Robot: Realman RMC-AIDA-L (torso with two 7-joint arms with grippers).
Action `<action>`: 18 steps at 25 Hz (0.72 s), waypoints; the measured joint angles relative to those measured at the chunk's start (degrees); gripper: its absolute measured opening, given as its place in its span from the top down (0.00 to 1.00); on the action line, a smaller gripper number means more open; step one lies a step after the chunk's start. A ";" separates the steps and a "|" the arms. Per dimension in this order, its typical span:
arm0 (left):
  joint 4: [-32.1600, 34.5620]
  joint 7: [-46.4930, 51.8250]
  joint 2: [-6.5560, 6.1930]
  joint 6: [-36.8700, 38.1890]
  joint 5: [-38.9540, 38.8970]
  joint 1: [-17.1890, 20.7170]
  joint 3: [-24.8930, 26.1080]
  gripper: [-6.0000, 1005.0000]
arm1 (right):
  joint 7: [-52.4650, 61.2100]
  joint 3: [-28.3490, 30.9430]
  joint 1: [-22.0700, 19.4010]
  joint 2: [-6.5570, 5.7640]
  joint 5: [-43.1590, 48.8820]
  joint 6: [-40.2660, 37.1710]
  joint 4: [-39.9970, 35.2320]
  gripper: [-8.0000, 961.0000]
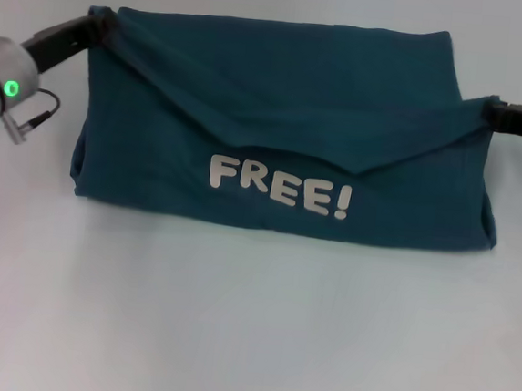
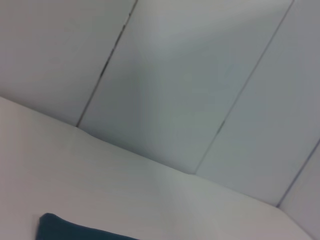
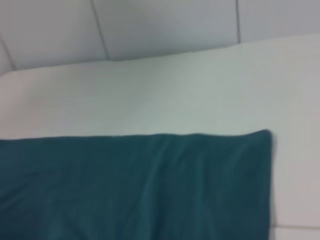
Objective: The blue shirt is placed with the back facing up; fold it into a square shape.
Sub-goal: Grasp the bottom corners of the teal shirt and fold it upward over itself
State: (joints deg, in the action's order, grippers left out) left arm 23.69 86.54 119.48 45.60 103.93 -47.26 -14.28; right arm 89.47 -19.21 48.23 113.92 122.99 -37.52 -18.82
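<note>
Blue shirt (image 1: pixel 284 143), soft knit, folded oblong, puffy off-white lettering (image 1: pixel 280 188)

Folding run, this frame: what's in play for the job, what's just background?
In play:
- dark teal-blue knit T-shirt, partly folded, off-white "FREE!" lettering showing
- left gripper at the shirt's far left corner
- right gripper at its right edge

Background:
- plain white table
- pale panelled wall behind the table
</note>
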 joint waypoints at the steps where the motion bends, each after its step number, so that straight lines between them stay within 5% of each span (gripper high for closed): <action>1: -0.79 -2.23 0.31 -1.55 -1.48 -0.38 0.02 0.99 | -1.77 0.00 0.26 0.16 -1.40 1.58 0.65 0.93; 7: -3.75 -11.15 1.04 -5.01 -8.02 -1.30 0.15 0.99 | -7.17 -0.07 0.81 0.32 -6.80 5.55 1.96 0.93; 18: -4.39 -12.77 1.24 -6.42 -9.83 -1.50 0.02 0.99 | -9.02 -0.05 1.20 0.61 -7.60 6.84 2.65 0.93</action>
State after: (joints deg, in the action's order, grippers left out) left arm 19.29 73.77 120.72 39.18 94.10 -48.76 -14.26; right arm 80.45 -19.26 49.43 114.52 115.39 -30.68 -16.17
